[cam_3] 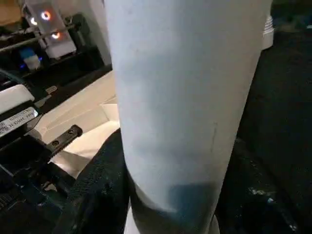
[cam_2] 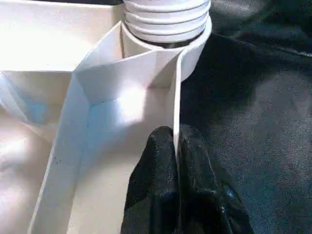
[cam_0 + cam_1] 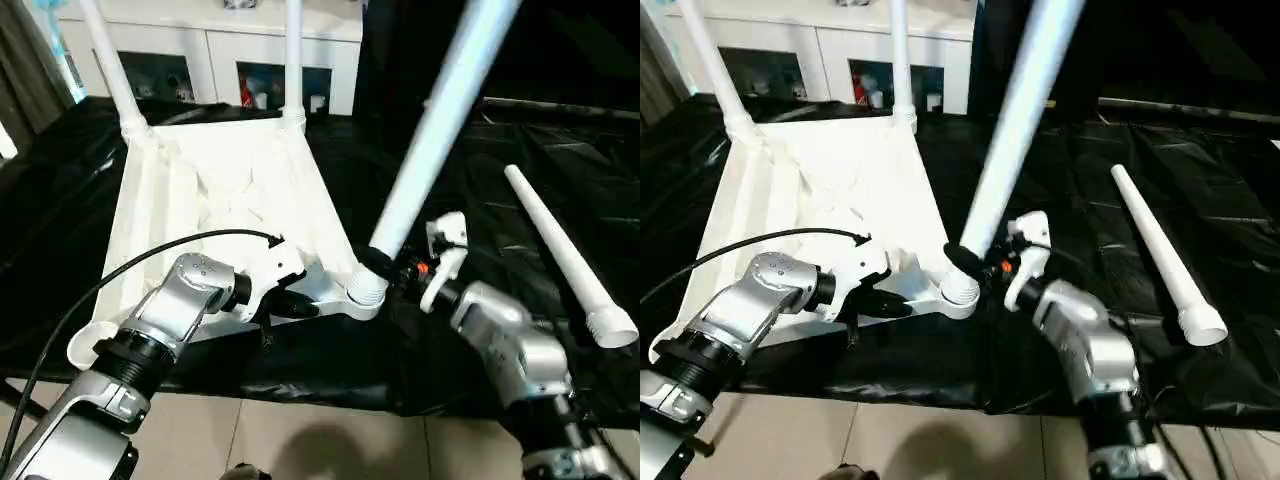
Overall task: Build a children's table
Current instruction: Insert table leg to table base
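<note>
Upturned on the black-draped work table (image 3: 560, 130): white table top (image 3: 215, 190), 2 legs (image 3: 292, 60) upright at far corners. Right gripper (image 3: 378, 262) clamped around third leg (image 3: 440, 130), tilted in near corner socket (image 3: 366, 296). Left gripper (image 2: 176, 146) pinched shut on rim wall (image 2: 177, 87). Fourth leg (image 3: 570, 255) lying loose alongside.

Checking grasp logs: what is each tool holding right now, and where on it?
Left tool pinches the table top's side wall near the corner socket. Right tool grips the tilted leg just above its threaded end.
</note>
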Tool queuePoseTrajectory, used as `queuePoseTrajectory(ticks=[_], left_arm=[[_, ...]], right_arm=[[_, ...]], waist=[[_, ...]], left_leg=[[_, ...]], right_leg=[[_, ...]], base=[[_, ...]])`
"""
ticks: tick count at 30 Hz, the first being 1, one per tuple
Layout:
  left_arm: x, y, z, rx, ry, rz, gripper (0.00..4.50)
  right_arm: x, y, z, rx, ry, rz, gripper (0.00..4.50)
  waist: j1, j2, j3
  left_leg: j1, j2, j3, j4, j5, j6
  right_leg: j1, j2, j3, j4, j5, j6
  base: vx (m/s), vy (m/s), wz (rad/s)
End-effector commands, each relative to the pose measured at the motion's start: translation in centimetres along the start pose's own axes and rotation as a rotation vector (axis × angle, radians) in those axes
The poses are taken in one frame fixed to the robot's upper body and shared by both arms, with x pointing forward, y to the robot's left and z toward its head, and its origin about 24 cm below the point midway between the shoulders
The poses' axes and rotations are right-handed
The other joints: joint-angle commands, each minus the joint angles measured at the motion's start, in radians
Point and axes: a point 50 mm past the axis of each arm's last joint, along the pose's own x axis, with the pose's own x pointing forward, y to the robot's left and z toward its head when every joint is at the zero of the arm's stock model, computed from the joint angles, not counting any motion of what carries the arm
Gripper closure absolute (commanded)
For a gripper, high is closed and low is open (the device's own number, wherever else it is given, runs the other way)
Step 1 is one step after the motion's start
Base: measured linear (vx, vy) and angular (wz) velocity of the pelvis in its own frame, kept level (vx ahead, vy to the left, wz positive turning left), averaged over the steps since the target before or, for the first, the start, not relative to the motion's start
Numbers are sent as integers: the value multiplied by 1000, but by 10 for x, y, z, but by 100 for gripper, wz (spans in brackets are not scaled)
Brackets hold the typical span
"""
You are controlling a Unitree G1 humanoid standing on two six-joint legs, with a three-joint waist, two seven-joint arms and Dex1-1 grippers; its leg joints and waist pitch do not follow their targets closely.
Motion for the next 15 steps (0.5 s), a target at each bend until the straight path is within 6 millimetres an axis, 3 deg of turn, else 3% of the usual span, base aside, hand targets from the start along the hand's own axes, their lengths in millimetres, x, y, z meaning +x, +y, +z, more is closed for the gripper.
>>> queuePoseTrajectory(ticks=[1, 3, 4, 7, 9, 12, 15], left_arm=[[-14, 13, 6, 7, 3, 79, 450], [-13, 14, 6, 7, 4, 80, 450], [-13, 14, 6, 9, 7, 80, 450], [-12, 14, 6, 10, 9, 77, 450], [-12, 14, 6, 13, 13, 72, 450], [-11, 15, 6, 17, 17, 69, 450], [-10, 14, 5, 30, 24, 67, 450]], right_arm=[[-14, -9, -25, 27, 106, -80, 261], [-14, -7, -28, 23, 101, -79, 261], [-15, -4, -30, 17, 102, -78, 261], [-15, -3, -32, 6, 109, -77, 261], [-14, -1, -32, -23, 133, -64, 261], [-12, 2, -31, -67, 159, -45, 261], [-4, 7, -25, -127, 211, 18, 261]], waist=[[0, 15, -61], [0, 21, -60], [1, 29, -60], [-1, 25, -61], [-1, 32, -61], [-2, 30, -59], [-4, 20, -57]], left_leg=[[46, 47, -37, -86, -479, -89], [45, 48, -39, -88, -492, -90], [46, 48, -40, -89, -501, -93], [44, 47, -40, -90, -503, -90], [44, 48, -41, -91, -501, -90], [44, 47, -40, -91, -511, -91], [44, 48, -41, -92, -516, -90]], right_leg=[[8, -59, 35, -99, -333, -193], [7, -60, 35, -102, -350, -189], [6, -60, 35, -102, -353, -189], [8, -59, 35, -101, -343, -189], [6, -59, 35, -101, -343, -191], [5, -59, 35, -104, -366, -184], [3, -59, 36, -108, -405, -171]], base=[[0, 0, 0], [0, 0, 0], [0, 0, 0], [0, 0, 0], [0, 0, 0], [0, 0, 0], [0, 0, 0]])
